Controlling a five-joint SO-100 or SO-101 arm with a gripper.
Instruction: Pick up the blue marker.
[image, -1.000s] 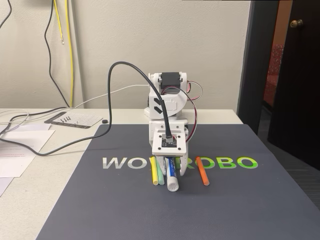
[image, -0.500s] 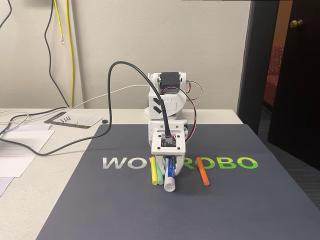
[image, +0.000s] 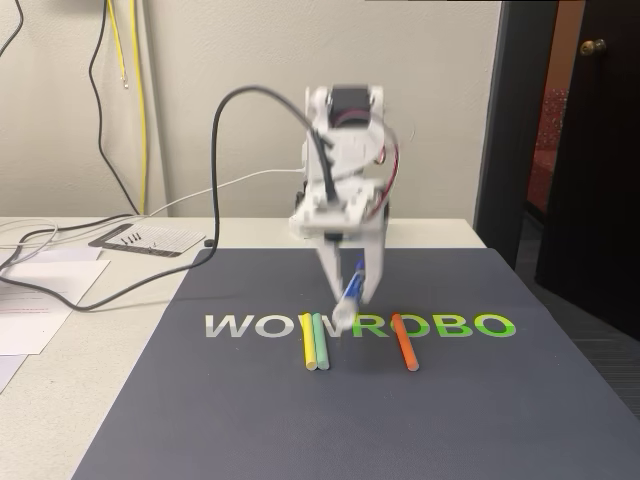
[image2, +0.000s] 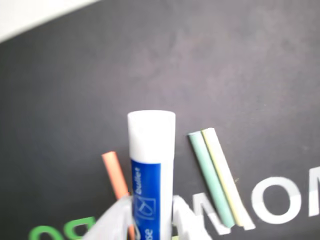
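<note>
The gripper (image: 350, 292) has its two white fingers pinched shut around the blue marker (image: 349, 296), and the marker hangs clear of the dark grey mat (image: 250, 420), tilted with its white butt end pointing down toward the mat's lettering. The wrist view shows the hold well: the fingers (image2: 112, 222) press the barrel from both sides low on the blue label, so most of the white end of the blue marker (image2: 151, 150) juts out past the tips. I'd guess the grip sits that far back because the cap end was the part under the arm when it came down; it looks firm enough, though a long free end like that could swing if the arm jerks.

Below it, three thin sticks lie on the mat across the middle of the printed word, all running roughly toward the mat's near edge. The yellow stick (image: 306, 342) and the pale green stick (image: 319, 341) lie touching side by side, and the orange stick (image: 404, 342) lies apart on the right in the fixed view. The gap between the green and the orange is where a marker would fit, so the row seems laid out as a choice of look-alikes.

The mat's print reads "WO", then a partly covered "W", then "ROBO", white turning to green. On the marker's blue label I can make out "bullet" and a small tip drawing; the rest is cut off by the fingers.

A black cable (image: 220, 190) loops from the arm toward the papers (image: 45, 290) on the tabletop at the mat's left edge.
</note>
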